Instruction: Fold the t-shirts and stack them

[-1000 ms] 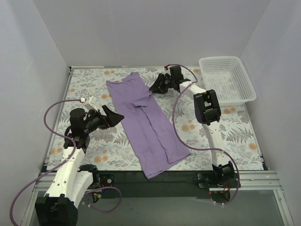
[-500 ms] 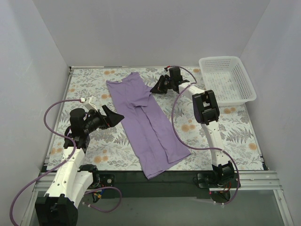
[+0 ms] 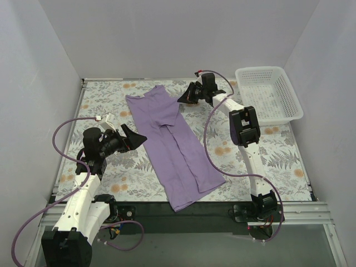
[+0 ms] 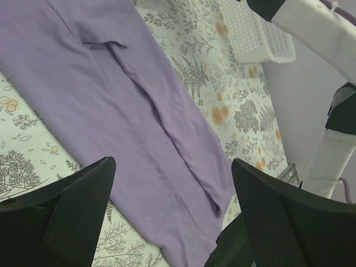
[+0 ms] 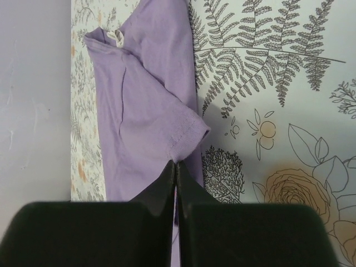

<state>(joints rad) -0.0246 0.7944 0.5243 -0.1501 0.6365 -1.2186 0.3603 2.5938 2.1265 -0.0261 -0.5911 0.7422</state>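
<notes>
Because the t-shirt [image 3: 178,150] already lies folded lengthwise into a long narrow strip, both sides turned in to meet along a middle seam, the next fold most likely turns in the sleeve that still sticks out. That would explain why the right gripper is posted at its hem. The strip slants across the bench [image 3: 278,156], with its collar and white neck tag [image 5: 115,36] close to the far edge left of centre and its hem reaching the near edge about midway along.

The right arm stretches far forward from its base at the near right corner, elbow raised. Its right gripper [image 3: 183,99] sits by the far edge, just beside the strip's upper right side. The jaws are pressed fully together. In the wrist view their tips sit right at the hem of the short sleeve [image 5: 183,125], which sticks out from the fold. Whether any cloth is pinched between them cannot be told.

The left arm is bent up over the left side of the bench, wrist turned inward. Its left gripper [image 3: 136,137] hangs just beside the strip's left edge around mid-length, jaws spread wide and holding nothing, apparently waiting for its share of the folding.

The white basket [image 3: 267,94] sits in the far right corner, well apart from the shirt.
</notes>
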